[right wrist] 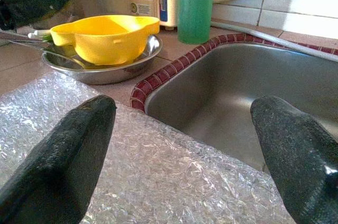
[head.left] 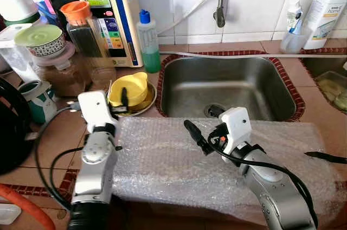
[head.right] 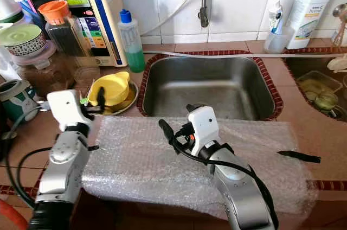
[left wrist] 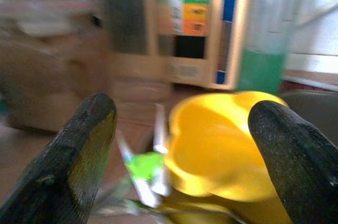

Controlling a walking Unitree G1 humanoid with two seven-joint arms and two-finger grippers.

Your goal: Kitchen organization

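The yellow bowl [head.left: 129, 88] sits in a steel dish [head.left: 147, 104] left of centre on the worktop [head.left: 54, 138], beside the sink [head.left: 227, 86]. The left tool [head.left: 123, 100] reaches it with fingers spread; the right tool [right wrist: 182, 155] hovers open over bubble wrap [head.left: 168, 165], lower centre.

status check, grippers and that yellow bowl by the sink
Left gripper open, at the yellow bowl. Right gripper open over the bubble wrap. Bowl sits in a steel dish; utensils alongside.
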